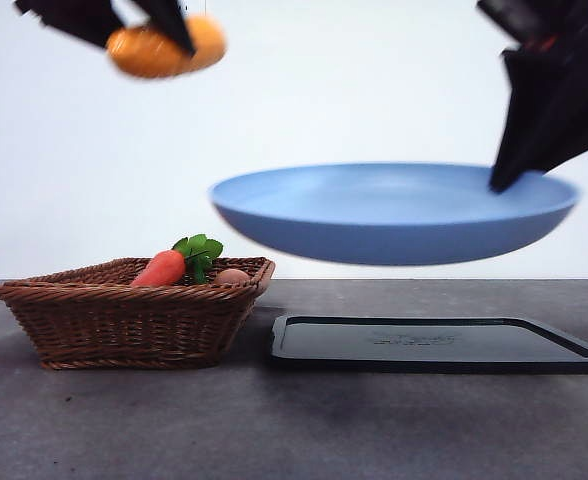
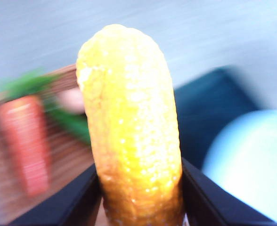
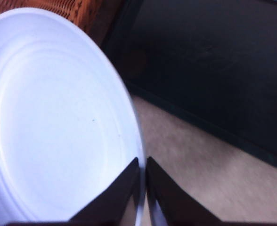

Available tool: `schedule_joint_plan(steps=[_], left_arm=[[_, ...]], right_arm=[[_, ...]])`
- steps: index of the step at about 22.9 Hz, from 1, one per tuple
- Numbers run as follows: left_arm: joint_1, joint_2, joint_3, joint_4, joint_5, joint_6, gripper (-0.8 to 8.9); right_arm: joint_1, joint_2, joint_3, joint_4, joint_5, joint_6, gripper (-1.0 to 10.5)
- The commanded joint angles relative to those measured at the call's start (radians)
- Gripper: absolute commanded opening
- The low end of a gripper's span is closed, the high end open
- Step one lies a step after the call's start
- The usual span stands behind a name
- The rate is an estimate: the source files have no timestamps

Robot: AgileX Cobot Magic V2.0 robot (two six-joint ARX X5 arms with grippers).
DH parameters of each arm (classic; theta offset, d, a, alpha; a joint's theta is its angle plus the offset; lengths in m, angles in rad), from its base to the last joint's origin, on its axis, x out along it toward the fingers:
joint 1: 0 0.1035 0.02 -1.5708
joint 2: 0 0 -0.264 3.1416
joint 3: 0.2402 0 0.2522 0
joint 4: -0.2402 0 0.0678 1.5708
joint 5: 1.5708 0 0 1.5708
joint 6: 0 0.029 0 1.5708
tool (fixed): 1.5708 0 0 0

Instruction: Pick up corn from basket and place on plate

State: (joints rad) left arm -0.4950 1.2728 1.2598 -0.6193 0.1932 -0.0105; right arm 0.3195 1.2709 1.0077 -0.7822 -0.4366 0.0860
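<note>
Front view, biggest first: table [image 1: 94,430] runs across the bottom, with the black tray [image 1: 439,345] flat on it at right and the basket [image 1: 124,315] at left, just beside the tray. Plate [image 1: 394,215] is off the table, held in the air above the tray and slightly tilted. Right gripper [image 1: 509,180] pinches its rim at the far right edge; right wrist view confirms it, jaws pressed together on the rim of the plate [image 3: 58,122] with only the rim between them. Corn [image 1: 164,48] is already out of the basket, up at the top left of the front view, above the basket and well apart from the plate. Left gripper [image 2: 141,207] clamps the corn [image 2: 129,122] near its lower end, one jaw on each side, cob sticking out beyond the jaws. Left in the basket: a carrot [image 1: 161,268] with green leaves and a small pale round item [image 1: 232,276], can't tell what it is. Progress, my read: pick is done, place isn't. Corn needs to travel across to the plate and get released onto it. Plate is airborne, so the drop target may not be steady.
</note>
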Motion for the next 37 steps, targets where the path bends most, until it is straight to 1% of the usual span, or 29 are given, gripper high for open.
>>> schedule_joint_plan(steps=[1, 3, 6, 9, 13, 15, 20, 22, 31, 37], left_arm=[[-0.060, 0.018, 0.022, -0.034, 0.062, 0.005, 1.76], [-0.113, 0.052, 0.022, -0.074, 0.063, 0.050, 1.77], [-0.170, 0.133, 0.022, -0.071, 0.063, 0.067, 1.77], [-0.211, 0.229, 0.022, -0.072, 0.063, 0.113, 1.77], [-0.244, 0.303, 0.022, -0.069, 0.063, 0.116, 1.82], [-0.246, 0.312, 0.022, -0.079, 0.062, 0.115, 1.96], [-0.253, 0.311, 0.022, -0.101, 0.062, 0.114, 3.45], [-0.253, 0.311, 0.022, -0.107, 0.062, 0.114, 3.74], [-0.253, 0.302, 0.034, -0.124, 0.062, 0.098, 3.81], [-0.254, 0.300, 0.127, -0.200, 0.063, 0.096, 3.82]], right_arm=[[0.003, 0.063, 0.024, 0.083, -0.064, 0.076, 0.0], [0.003, 0.096, 0.027, 0.145, -0.096, 0.125, 0.0], [0.003, 0.109, 0.029, 0.185, -0.140, 0.161, 0.0], [0.003, 0.109, 0.029, 0.180, -0.140, 0.168, 0.0], [0.003, 0.109, 0.029, 0.172, -0.140, 0.167, 0.0], [0.003, 0.109, 0.029, 0.171, -0.140, 0.164, 0.0], [0.003, 0.109, 0.029, 0.168, -0.140, 0.161, 0.0], [0.003, 0.109, 0.029, 0.168, -0.140, 0.160, 0.0], [0.003, 0.109, 0.029, 0.167, -0.140, 0.148, 0.0], [-0.004, 0.109, 0.029, 0.167, -0.139, 0.141, 0.0]])
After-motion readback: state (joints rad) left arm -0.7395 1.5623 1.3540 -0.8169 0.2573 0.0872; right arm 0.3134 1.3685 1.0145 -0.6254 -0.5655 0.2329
